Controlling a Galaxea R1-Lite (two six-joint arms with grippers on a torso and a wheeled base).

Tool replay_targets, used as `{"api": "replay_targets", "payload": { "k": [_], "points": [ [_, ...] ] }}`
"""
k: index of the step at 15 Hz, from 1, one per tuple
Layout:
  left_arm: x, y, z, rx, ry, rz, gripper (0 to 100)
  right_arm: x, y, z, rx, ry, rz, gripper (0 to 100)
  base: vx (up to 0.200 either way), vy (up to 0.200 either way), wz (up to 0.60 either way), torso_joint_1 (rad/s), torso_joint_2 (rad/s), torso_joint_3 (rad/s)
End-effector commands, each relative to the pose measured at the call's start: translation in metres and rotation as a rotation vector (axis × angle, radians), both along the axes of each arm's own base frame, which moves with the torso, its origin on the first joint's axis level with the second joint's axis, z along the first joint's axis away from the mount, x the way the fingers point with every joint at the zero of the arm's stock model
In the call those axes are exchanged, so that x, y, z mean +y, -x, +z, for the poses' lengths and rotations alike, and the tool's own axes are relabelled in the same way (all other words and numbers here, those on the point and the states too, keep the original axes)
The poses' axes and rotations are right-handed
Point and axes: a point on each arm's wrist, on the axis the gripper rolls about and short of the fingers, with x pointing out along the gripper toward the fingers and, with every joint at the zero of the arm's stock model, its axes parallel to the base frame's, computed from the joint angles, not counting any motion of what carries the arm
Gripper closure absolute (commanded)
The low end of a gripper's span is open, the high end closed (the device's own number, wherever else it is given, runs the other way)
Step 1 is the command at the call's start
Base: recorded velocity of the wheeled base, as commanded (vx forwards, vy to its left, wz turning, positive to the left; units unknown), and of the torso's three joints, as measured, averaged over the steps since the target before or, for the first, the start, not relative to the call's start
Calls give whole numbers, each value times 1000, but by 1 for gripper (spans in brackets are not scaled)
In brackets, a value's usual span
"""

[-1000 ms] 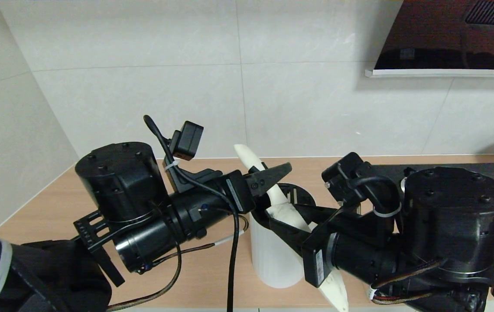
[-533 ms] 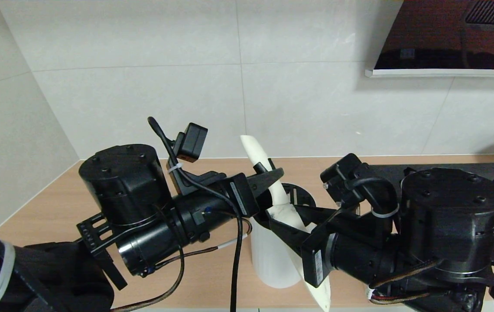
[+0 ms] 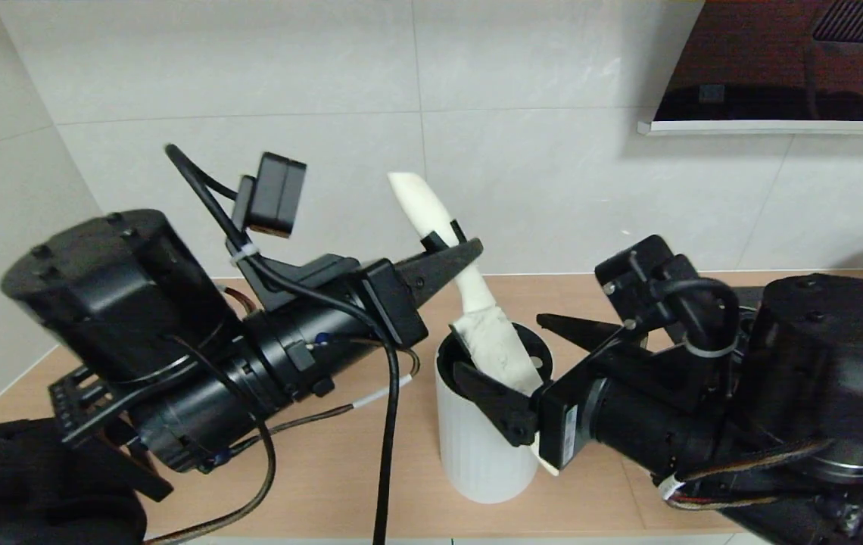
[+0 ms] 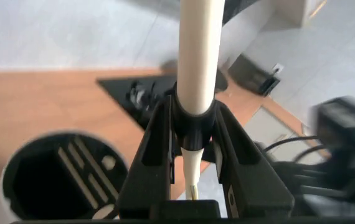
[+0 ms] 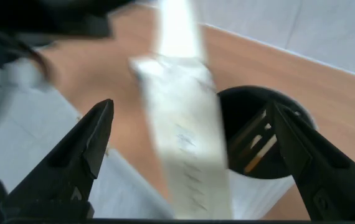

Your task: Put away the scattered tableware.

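The white knife (image 3: 418, 203) sits handle-first in the left gripper (image 3: 453, 248).

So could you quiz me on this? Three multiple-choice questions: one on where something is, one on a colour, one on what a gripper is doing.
1. Where does the white utensil holder stand?
A. on the wooden countertop
B. in a sink
C. on a shelf

2. What colour is the knife?
A. black
B. white
C. red

3. What state is the right gripper in?
A. shut on the utensil holder
B. shut on the knife
C. open

Answers:
1. A: the head view shows the holder's base resting on the light wood surface.
2. B: handle and blade are both white.
3. C: its fingers are spread wide on either side of the blade, while the left gripper clamps the handle.
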Motion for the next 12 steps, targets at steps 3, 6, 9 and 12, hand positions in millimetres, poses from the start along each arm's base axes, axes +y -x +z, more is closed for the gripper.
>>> {"api": "replay_targets", "payload": {
  "k": [3,6,9,12],
  "points": [
    [29,-2,50,-300,-14,131,100,-52,-5,44,-136,-89,-141,0,0,0,0,0,0,0],
    [36,-1,46,-402,-65,160,100,-69,-21,47,-162,-73,-234,0,0,0,0,0,0,0],
    [32,-8,14,-425,-227,166,100,-66,-26,42,-151,-51,-239,0,0,0,0,0,0,0],
    [22,-22,-6,-452,-249,175,100,-64,-33,35,-134,-28,-255,0,0,0,0,0,0,0]
  ]
}}
